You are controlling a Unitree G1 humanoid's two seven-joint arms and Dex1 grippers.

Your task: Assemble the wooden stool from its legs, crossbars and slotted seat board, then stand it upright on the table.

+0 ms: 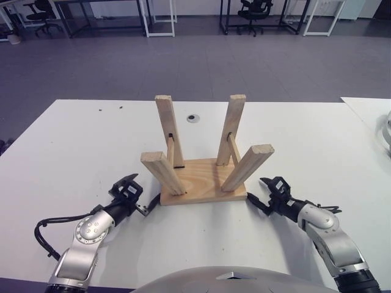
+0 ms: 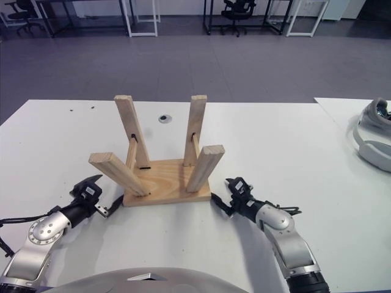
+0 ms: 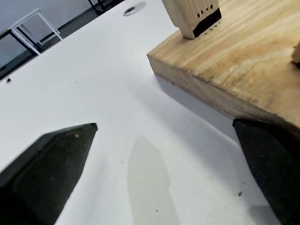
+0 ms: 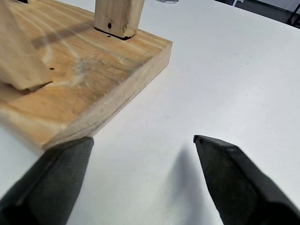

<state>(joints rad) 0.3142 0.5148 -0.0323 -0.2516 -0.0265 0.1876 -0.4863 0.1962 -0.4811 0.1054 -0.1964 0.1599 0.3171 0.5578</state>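
1. L gripper (image 1: 137,198) sits low on table (image 1: 73,152), just off near-left corner of seat board (image 1: 204,183); jaws wide open, nothing held. One finger (image 3: 265,164) hard by board's edge; contact can't tell
2. R gripper (image 1: 263,194) at near-right corner, forearm low, aimed fwd & inward; open too, empty
3. Board lies flat btwn the two, long axis L-R, so stool (image 2: 162,183) is upside down. Both arms abt equally near; flip looks like a 2-arm job, each pinching its own side edge
4. Near legs (image 1: 164,173) splay up & out above grippers, so mind clearance
5. Far legs (image 1: 168,122) w/ crossbars (image 1: 171,149) stand behind
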